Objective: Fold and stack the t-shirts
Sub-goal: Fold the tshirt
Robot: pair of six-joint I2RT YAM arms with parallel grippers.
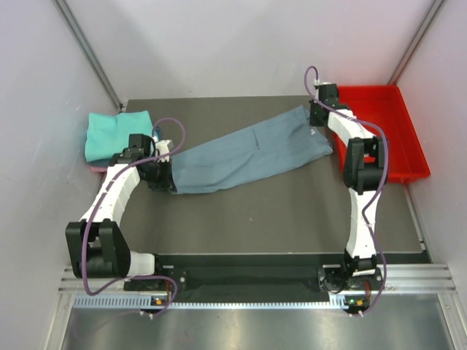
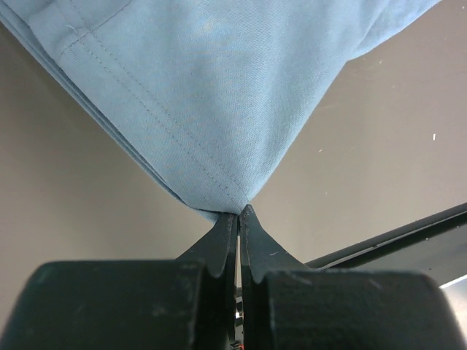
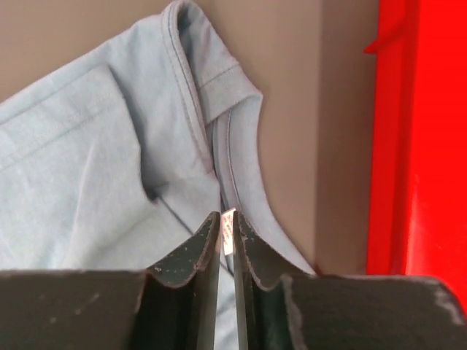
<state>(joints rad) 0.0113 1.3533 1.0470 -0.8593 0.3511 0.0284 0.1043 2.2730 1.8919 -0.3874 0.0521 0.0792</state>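
Left pincer is clamped tight on a hem corner of the grey-blue shirt, with cloth fanning out ahead of its tips. Right pincer is nearly shut above the white label at the collar. The grey-blue shirt lies stretched on the table between both pincers. Red tray sits just right of the right pincer, and a folded teal shirt lies just beyond the left pincer.

We're looking along our right gripper: jaws almost together, just above the small white label at the neckline of the grey-blue t-shirt. The shirt lies on the table, with the red tray close on the right.
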